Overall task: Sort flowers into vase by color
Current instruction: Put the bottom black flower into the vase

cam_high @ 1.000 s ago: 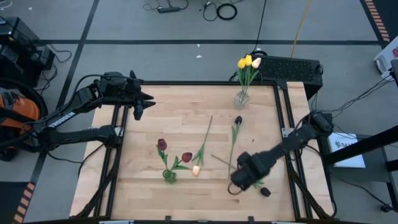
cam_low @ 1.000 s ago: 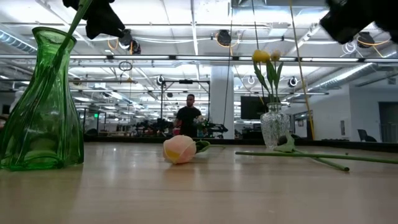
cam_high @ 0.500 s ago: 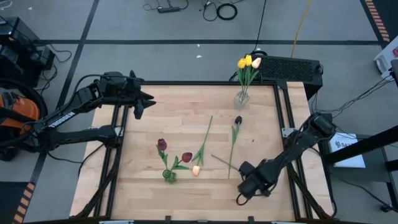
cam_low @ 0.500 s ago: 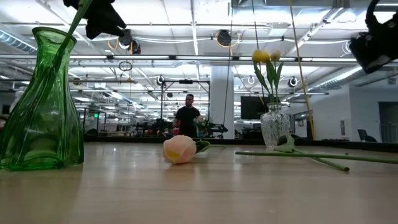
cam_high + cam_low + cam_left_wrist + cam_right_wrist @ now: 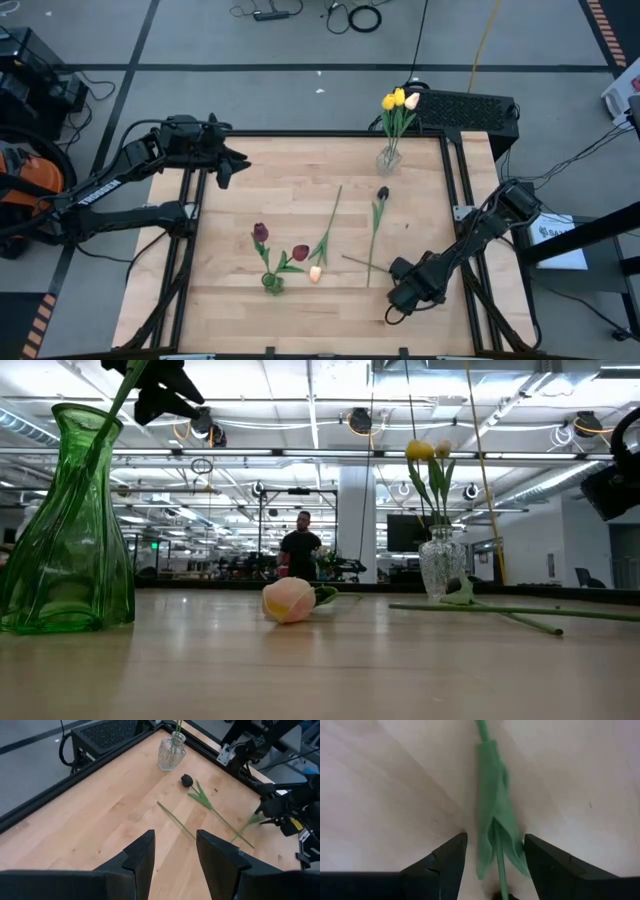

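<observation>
A clear vase (image 5: 388, 158) at the far edge holds yellow and cream tulips. A green vase (image 5: 272, 283) near the front holds two dark red tulips (image 5: 260, 232). Lying flat on the wood are a cream-peach tulip (image 5: 315, 273) and a near-black tulip (image 5: 382, 193). A third thin stem (image 5: 355, 260) runs toward my right gripper (image 5: 402, 292). That gripper is open and low over the table's near right. Its fingers stand on either side of this stem and its leaf (image 5: 492, 805); the head is hidden. My left gripper (image 5: 175, 855) waits open above the far left corner.
Bare wood lies between the green vase and the left rail (image 5: 190, 250). A black box (image 5: 470, 105) sits beyond the far right corner. Metal rails (image 5: 455, 200) border the table's right side. A person (image 5: 303, 550) stands far off in the room.
My right gripper has moved toward the table's right edge and come down toward the lying stem; in the low view it has sunk from the top right corner to lower at the right edge. That stem has shifted slightly and my left gripper has turned a little; the other flowers have kept still.
</observation>
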